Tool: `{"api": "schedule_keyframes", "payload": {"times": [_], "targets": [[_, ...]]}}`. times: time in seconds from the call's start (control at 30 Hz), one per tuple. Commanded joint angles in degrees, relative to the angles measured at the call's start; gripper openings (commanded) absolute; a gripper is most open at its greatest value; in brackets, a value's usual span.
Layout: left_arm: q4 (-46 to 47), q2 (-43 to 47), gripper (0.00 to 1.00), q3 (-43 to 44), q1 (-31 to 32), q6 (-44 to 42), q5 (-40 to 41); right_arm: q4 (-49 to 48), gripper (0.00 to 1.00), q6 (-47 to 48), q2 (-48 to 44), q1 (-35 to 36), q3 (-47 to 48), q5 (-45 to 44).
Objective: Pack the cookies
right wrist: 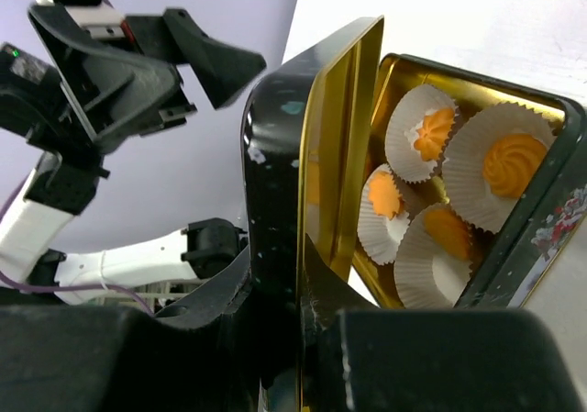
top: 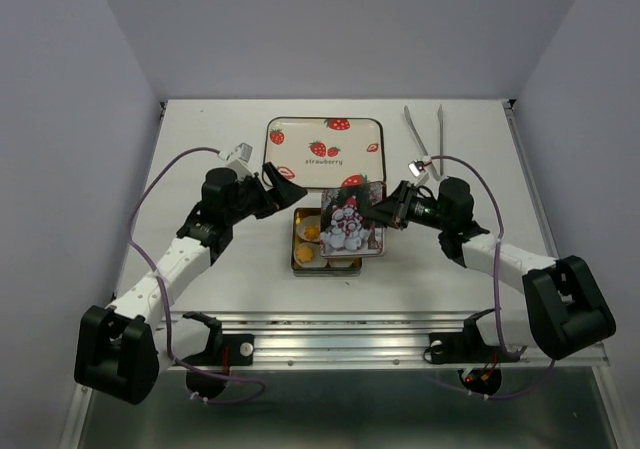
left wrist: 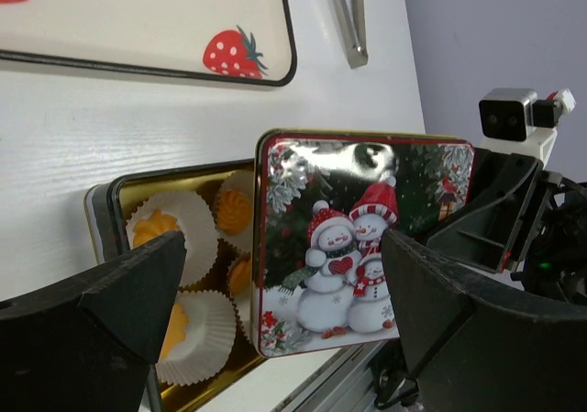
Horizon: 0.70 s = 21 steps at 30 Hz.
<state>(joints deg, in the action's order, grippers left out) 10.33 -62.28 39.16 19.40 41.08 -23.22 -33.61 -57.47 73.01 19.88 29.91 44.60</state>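
Four cookies [right wrist: 514, 160] sit in white paper cups [right wrist: 472, 201] inside the open gold tin [top: 296, 251], which lies on the white table [top: 200, 149] between the two arms. The right claw [top: 375, 209] is clamped on one edge of the tin's lid [top: 350, 224], one finger on the snowman face and one on the gold inner face. It holds the lid tilted over the right half of the tin (whether the lid's lower edge touches the tin cannot be told). The cookies lie just beyond that lid, on its gold side, low and close to the right claw's fingers. Two of them are hidden by the lid in the top view. The left claw [top: 285, 184] hangs over the table at the tin's far left corner with its fingers spread wide and nothing between them; the cookies lie just beneath and ahead of it, untouched. Behind the tin lies a cream tray [top: 320, 129] printed with strawberries, and a pair of metal tongs [top: 416, 136] rests to its right
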Motion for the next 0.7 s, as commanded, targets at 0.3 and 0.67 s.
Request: {"api": "schedule_keyframes", "payload": {"times": [0.3,0.67], "targets": [[8.57,-3.45,0.99,-5.49,0.11,2.95,-2.88,-24.40,0.08,-10.82,10.66,-2.65,-3.19,5.50],[8.66,-8.20,0.99,-5.06,0.20,2.78,-3.85,-37.65,0.12,-16.97,17.68,-5.99,-7.24,8.66]]}}
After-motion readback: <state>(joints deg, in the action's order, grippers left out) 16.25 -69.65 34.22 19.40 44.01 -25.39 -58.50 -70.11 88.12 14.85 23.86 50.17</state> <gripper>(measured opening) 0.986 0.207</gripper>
